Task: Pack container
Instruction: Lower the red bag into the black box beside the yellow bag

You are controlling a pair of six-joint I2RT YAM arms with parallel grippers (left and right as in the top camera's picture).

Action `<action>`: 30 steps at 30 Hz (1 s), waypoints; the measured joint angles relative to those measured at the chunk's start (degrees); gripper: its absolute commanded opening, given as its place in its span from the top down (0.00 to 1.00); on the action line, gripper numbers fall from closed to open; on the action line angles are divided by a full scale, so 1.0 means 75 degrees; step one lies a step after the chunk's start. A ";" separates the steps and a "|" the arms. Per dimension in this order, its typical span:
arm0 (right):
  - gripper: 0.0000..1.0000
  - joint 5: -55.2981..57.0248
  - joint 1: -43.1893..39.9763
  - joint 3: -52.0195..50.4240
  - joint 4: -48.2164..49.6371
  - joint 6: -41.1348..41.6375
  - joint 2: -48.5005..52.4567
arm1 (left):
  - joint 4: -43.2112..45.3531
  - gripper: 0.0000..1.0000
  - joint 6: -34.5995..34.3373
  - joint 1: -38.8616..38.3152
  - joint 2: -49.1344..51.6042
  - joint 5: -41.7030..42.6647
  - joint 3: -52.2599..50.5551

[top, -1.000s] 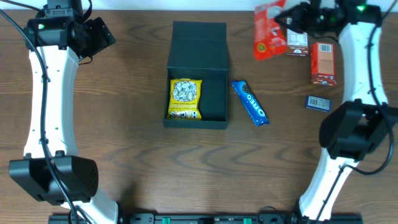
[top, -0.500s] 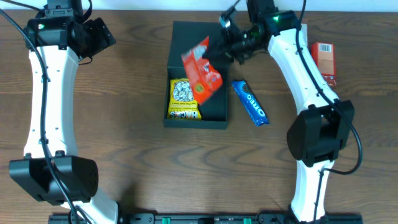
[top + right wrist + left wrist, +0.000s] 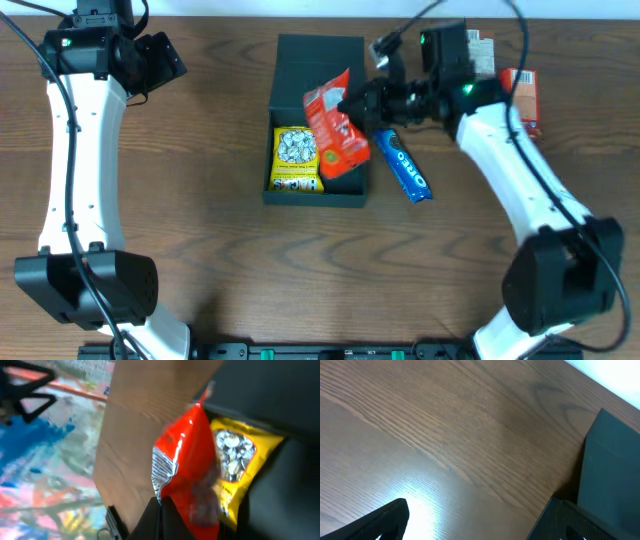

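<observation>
The black container (image 3: pixel 345 190) lies open at the table's middle, its flap lid (image 3: pixel 320 62) laid flat behind it. A yellow snack packet (image 3: pixel 297 158) lies in its left half. My right gripper (image 3: pixel 352 105) is shut on a red snack packet (image 3: pixel 334 127) and holds it over the container's right half. In the right wrist view the red packet (image 3: pixel 187 460) hangs from the jaws (image 3: pixel 161 510) above the yellow packet (image 3: pixel 240 460). My left gripper (image 3: pixel 160 55) is open and empty at the far left; its view shows the container's lid (image 3: pixel 615 470).
A blue Oreo packet (image 3: pixel 402 165) lies right of the container. A red carton (image 3: pixel 524 98) and a small white packet (image 3: pixel 481 55) lie at the back right, partly behind the right arm.
My right gripper has carried the red packet from the back right to over the container, and it now hangs lower over the right half. The left arm has not moved.
</observation>
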 measured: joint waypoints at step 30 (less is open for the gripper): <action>0.98 0.1751 0.1411 -0.2515 0.5135 0.5753 0.0280 | -0.0006 0.05 0.0052 0.0000 0.0000 0.0003 0.0000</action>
